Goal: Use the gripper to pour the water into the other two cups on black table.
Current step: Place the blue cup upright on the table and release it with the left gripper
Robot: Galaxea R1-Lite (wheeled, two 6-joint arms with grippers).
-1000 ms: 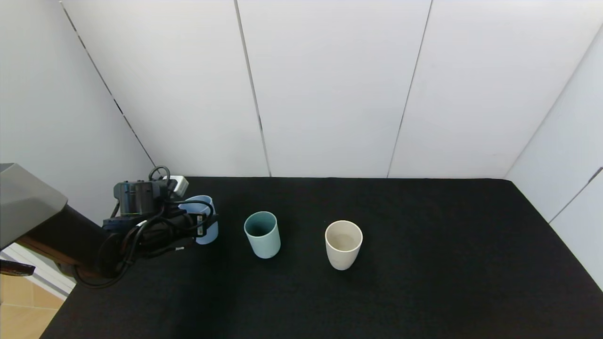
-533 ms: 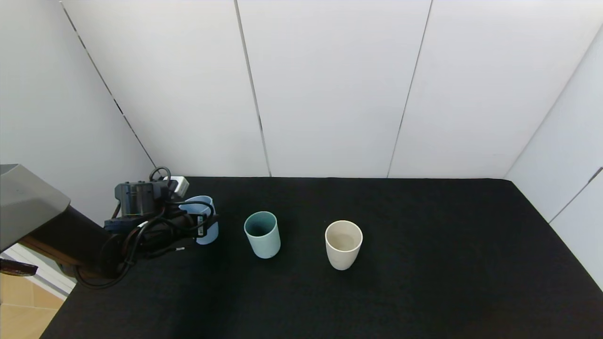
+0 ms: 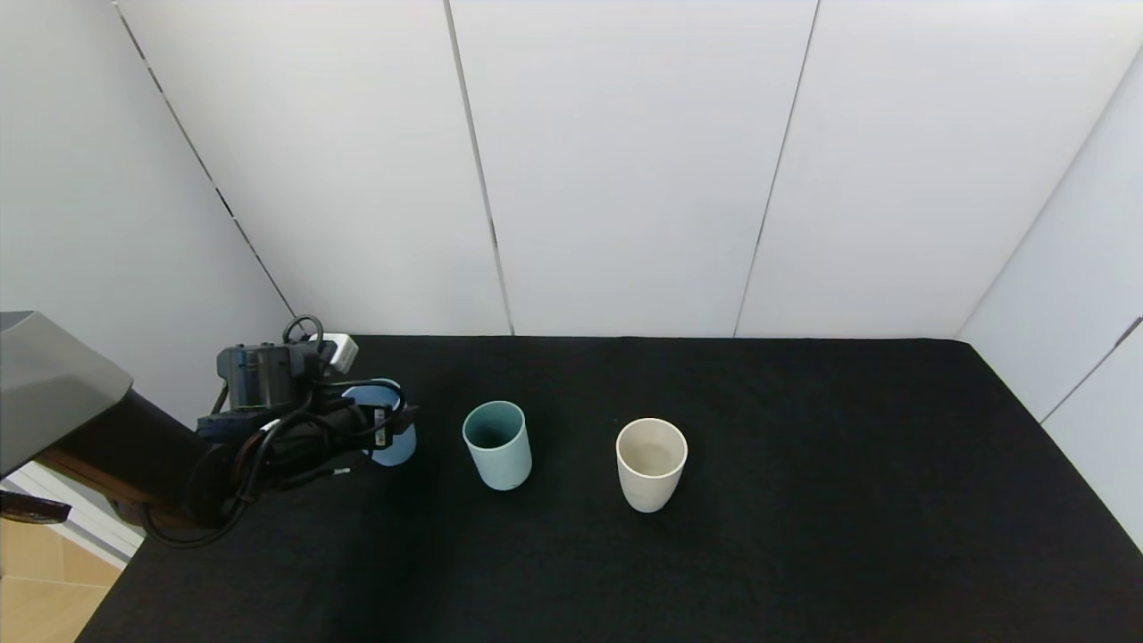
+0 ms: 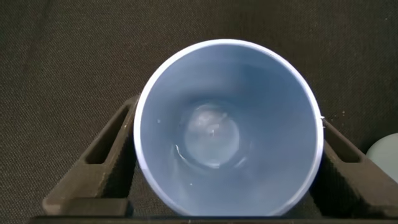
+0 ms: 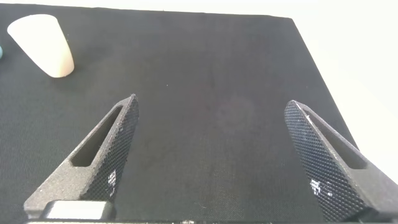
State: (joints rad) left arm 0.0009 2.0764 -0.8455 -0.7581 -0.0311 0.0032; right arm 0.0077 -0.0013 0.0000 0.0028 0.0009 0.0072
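Observation:
My left gripper [image 3: 393, 429] stands at the left end of the black table [image 3: 804, 536], opening around a light blue tumbler [image 3: 396, 444]. In the left wrist view the jaws are on both sides of this tumbler [image 4: 227, 130], which holds a little water at its bottom. The teal-green cup [image 3: 497, 444] stands upright just right of it, and the cream-beige cup [image 3: 651, 463] stands farther right. My right gripper [image 5: 211, 102] is open and empty above bare table. It is out of the head view, and the beige cup [image 5: 40, 43] shows far off in its wrist view.
White wall panels [image 3: 625, 179] close off the back and the right side of the table. The table's left edge and a strip of floor [image 3: 45, 580] lie under my left arm. Bare black cloth spreads in front of and to the right of the cups.
The light blue tumbler's rim sits slightly lower in the head view than before. The left arm has barely shifted. The two other cups have not moved.

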